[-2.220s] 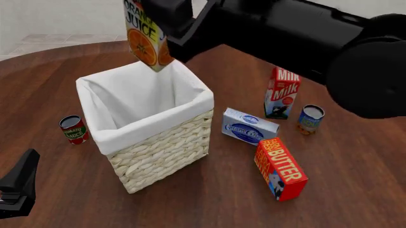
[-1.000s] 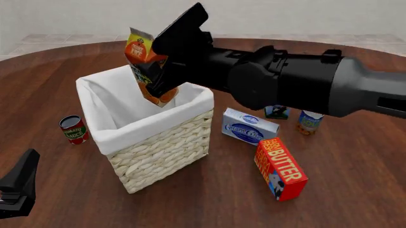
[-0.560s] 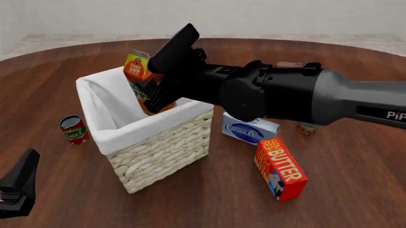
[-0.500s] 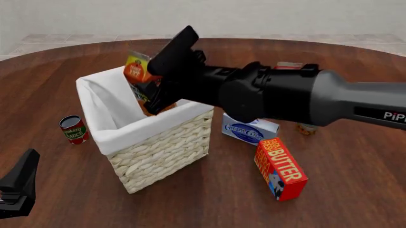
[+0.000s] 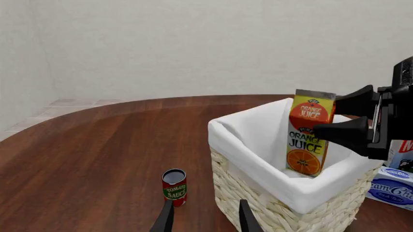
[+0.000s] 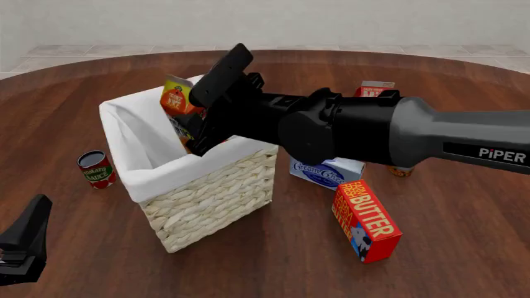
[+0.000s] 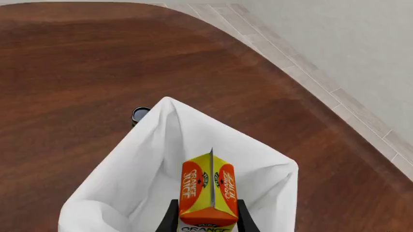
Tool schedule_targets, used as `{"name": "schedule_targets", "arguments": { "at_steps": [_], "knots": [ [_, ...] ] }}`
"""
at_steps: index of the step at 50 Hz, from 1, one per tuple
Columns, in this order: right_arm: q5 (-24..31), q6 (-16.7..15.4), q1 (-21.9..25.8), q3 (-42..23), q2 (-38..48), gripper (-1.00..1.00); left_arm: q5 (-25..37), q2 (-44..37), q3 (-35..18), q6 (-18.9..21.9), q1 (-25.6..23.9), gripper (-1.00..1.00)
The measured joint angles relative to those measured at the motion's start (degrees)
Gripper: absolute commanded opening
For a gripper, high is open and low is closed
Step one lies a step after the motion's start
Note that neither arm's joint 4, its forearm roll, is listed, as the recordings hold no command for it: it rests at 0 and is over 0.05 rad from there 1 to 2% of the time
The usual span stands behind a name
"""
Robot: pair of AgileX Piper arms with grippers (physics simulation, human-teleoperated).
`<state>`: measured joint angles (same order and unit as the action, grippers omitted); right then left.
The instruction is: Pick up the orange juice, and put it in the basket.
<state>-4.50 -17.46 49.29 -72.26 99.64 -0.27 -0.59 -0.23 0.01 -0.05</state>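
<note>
The orange juice (image 6: 177,99) is a yellow carton standing nearly upright inside the basket (image 6: 211,189), with its top above the white lining. In the left wrist view the orange juice (image 5: 310,133) stands in the basket's (image 5: 258,203) opening, by my right gripper. My right gripper (image 6: 201,121) reaches over the rim and is shut on the carton. In the right wrist view its fingertips (image 7: 171,216) flank the orange juice (image 7: 210,188) above the basket lining (image 7: 145,159). My left gripper (image 5: 203,220) hangs open and empty at the near left (image 6: 25,242).
A tomato sauce can (image 6: 96,169) stands left of the basket. To its right are a cream cheese box (image 6: 327,174) and a butter box (image 6: 366,220). A milk carton (image 6: 377,89) shows behind the right arm, which spans the right half of the table.
The right arm has lowered the orange juice from above the basket down into it. The left gripper has not moved.
</note>
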Motion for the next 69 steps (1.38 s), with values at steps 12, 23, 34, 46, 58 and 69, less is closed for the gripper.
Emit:
{"name": "schedule_targets", "arguments": {
  "at_steps": [12,23,34,46,58,69],
  "knots": [
    [0.2,0.4,0.1,0.7,0.6,1.00,0.0,0.0,0.0,0.0,0.0,1.00],
    [0.1,0.5,0.3,1.1,0.4,1.00,0.0,0.0,0.0,0.0,0.0,1.00],
    [0.3,0.5,0.5,1.4,-0.1,1.00,0.0,0.0,0.0,0.0,0.0,1.00],
    [0.6,0.1,1.0,1.8,-1.8,1.00,0.0,0.0,0.0,0.0,0.0,1.00],
    [1.3,-0.6,1.6,1.8,-4.9,1.00,0.0,0.0,0.0,0.0,0.0,1.00],
    [2.0,-1.7,2.4,2.2,-8.8,1.00,0.0,0.0,0.0,0.0,0.0,1.00]
  ]
}}
